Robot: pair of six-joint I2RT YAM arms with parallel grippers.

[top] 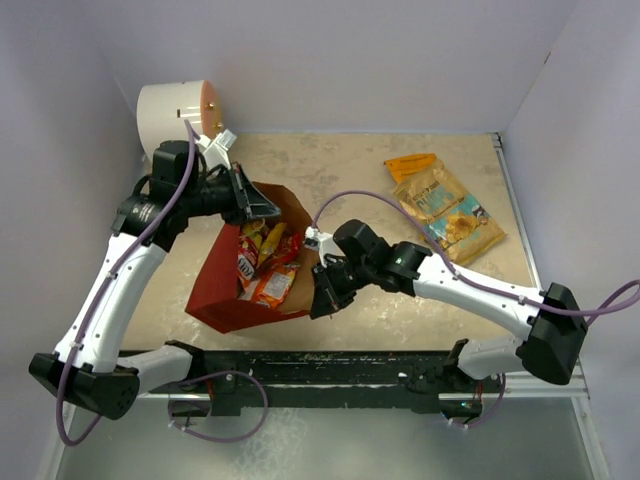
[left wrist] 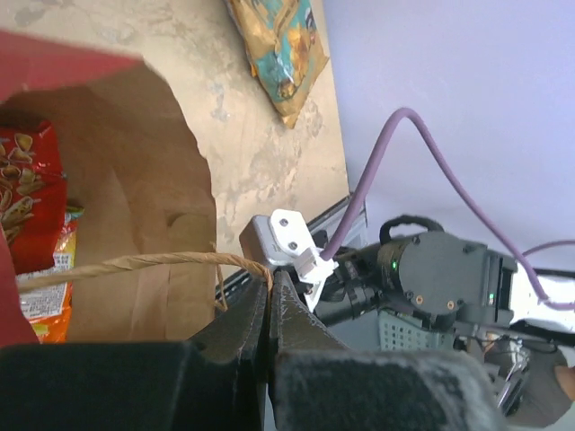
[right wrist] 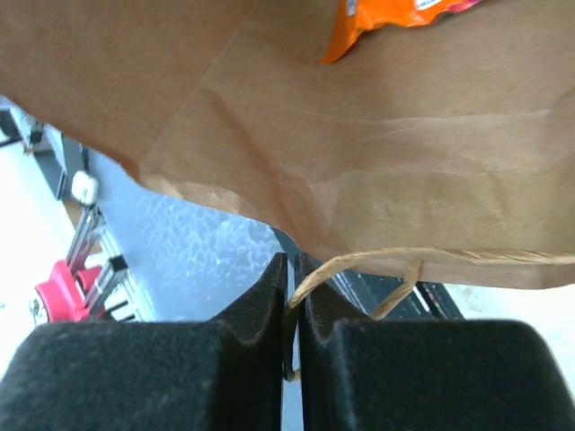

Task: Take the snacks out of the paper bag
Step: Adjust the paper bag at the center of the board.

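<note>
Red paper bag [top: 215,295], kraft-brown inside, mid-table, mouth spread, low corner near front edge. Crinkly packets [top: 265,262] inside half-hidden, labels unreadable. Tan-gold bag [top: 452,215], orange flat packet [top: 412,165] out, far right. Left gripper [left wrist: 269,285] clamped on tan string handle [left wrist: 135,263]; right gripper [right wrist: 295,269] clamped on other handle [right wrist: 359,259].

1. Top external: fixed, high behind the arm bases. It looks down and forward over the whole table [top: 340,165]. It is the far view, with both arms and the paper bag [top: 215,295] in frame.
2. Left wrist: right behind the left gripper [left wrist: 269,287], very close. It faces across the bag's kraft inside toward the right arm [left wrist: 440,278] and the tan-gold bag [left wrist: 280,49].
3. Right wrist: right behind the right gripper [right wrist: 294,269], very close. The bag's brown wall fills most of the frame.
4. Overlap: all three see the bag. Top and left wrist share the tan-gold bag and the right arm. Each wrist view shows its own pinched string handle [left wrist: 135,263].
</note>
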